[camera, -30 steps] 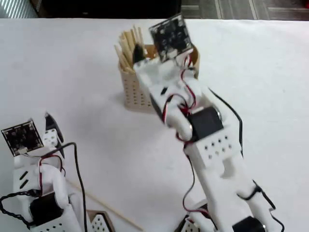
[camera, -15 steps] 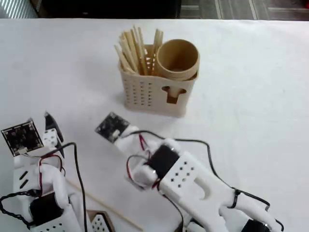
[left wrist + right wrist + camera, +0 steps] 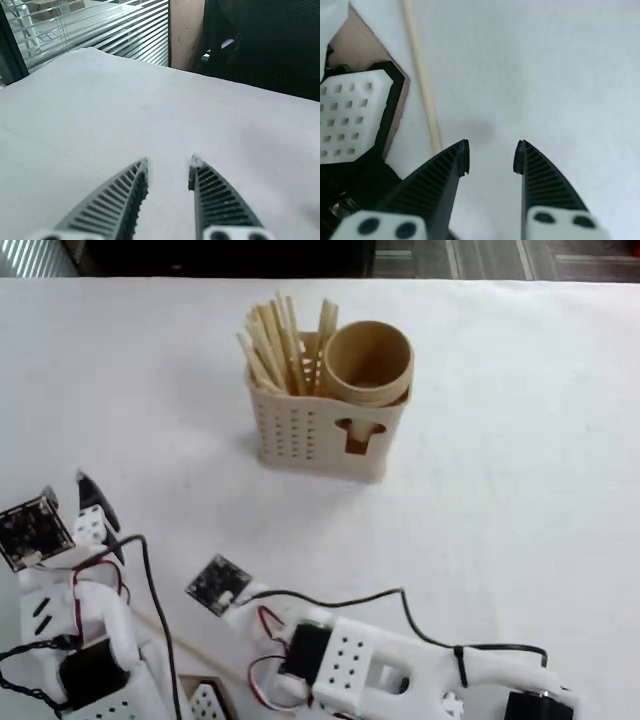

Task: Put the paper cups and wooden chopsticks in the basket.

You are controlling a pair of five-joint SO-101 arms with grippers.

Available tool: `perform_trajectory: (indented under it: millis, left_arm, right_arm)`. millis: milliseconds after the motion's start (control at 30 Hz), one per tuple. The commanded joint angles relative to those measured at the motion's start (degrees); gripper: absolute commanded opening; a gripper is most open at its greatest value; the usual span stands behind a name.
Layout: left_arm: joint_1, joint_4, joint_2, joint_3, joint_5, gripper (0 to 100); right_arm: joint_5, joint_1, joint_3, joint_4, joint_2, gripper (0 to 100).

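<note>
Sitting upright on the far half of the white table (image 3: pixel 520 440), the basket (image 3: pixel 318 435) is being seen loaded on both sides. A bundle of wooden chopsticks (image 3: pixel 275 340) is being propped on end at one side, and the paper cups (image 3: pixel 368 362), nested, are being held right beside them, mouth up. Down at the near edge, one loose chopstick (image 3: pixel 423 75) is being left flat on the table, between the two arms. The right gripper (image 3: pixel 491 152) is being held low, just beside that stick's end, jaws apart and nothing between them. The left gripper (image 3: pixel 169 167) is being held over bare tabletop, its jaws likewise parted and empty.
</note>
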Motion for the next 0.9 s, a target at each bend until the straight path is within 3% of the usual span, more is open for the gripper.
perform_trajectory:
  millis: [0,200,467,867]
  left_arm:
    - [-0.66,-1.49,-0.48,-0.35,0.53,15]
    - [-0.66,-1.49,-0.48,-0.35,0.53,15]
    - [-0.66,-1.49,-0.48,-0.35,0.53,15]
    - [-0.66,-1.49,-0.48,-0.35,0.62,15]
  right_arm:
    - [-0.53,-0.84,0.88,-3.74,-1.27,14.6]
    - [-0.62,-5.32,0.88,-4.0,-1.27,3.3]
    - [-4.22,-9.8,1.23,-5.67,-1.1,11.9]
    - [-4.04,-9.54,6.86,-12.7,-1.01,9.7]
